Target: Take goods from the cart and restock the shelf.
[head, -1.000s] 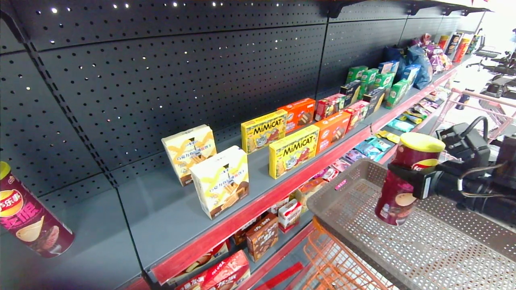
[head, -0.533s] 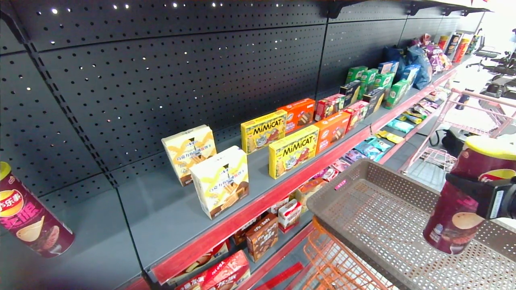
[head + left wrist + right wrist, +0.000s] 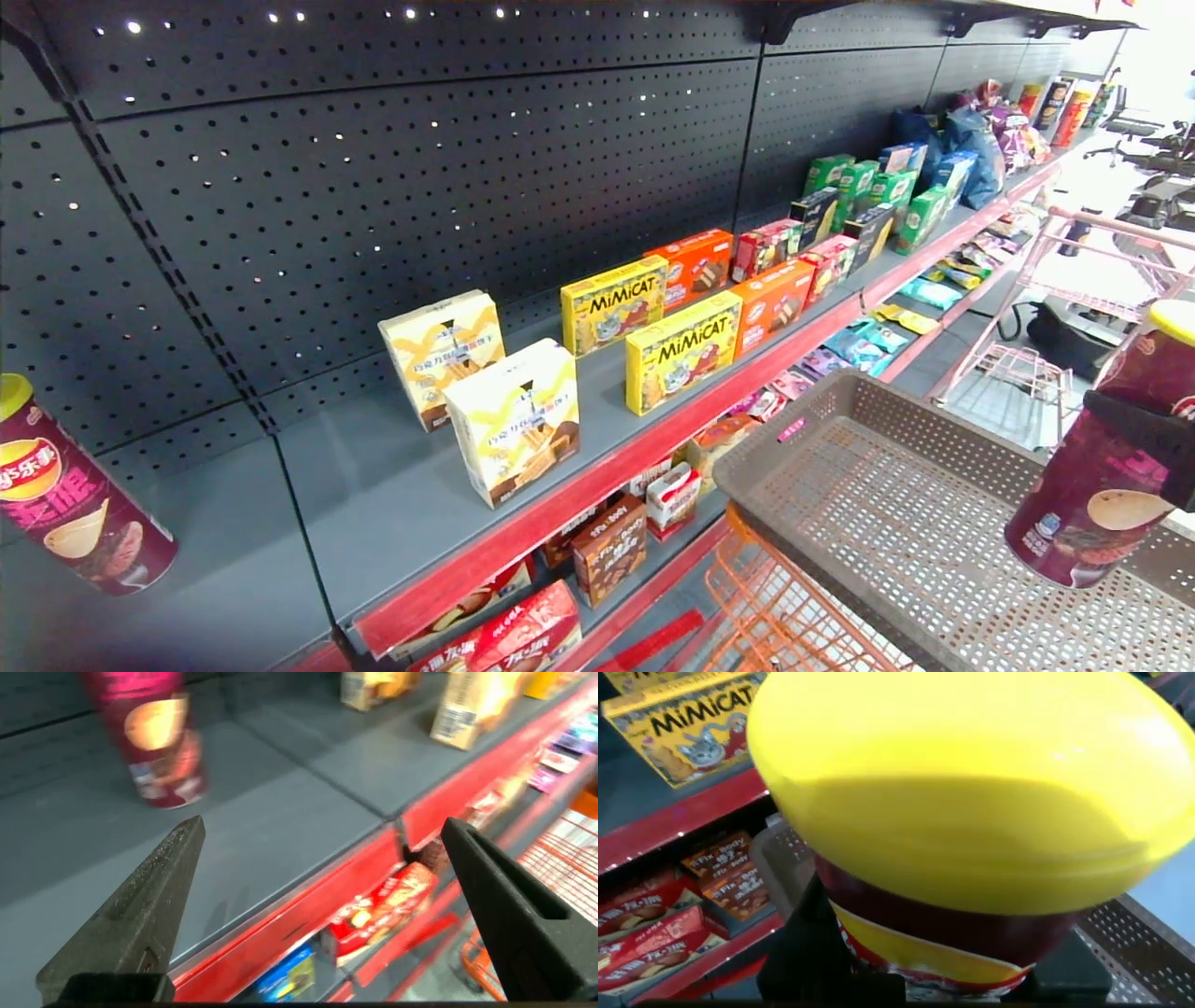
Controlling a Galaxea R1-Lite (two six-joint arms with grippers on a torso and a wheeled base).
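Maroon chips can (image 3: 1111, 467) with a yellow lid is clamped in the right gripper (image 3: 1141, 431) and held over the grey cart basket (image 3: 794, 425). Left gripper (image 3: 322, 826) is spread wide and empty, near another can (image 3: 154, 737) stood on the shelf (image 3: 373, 485).

Legible print | bold black lettering: front yellow box (image 3: 683, 351), rear yellow box (image 3: 613, 304), frame centre | large pink characters: maroon can (image 3: 73, 493), lower left
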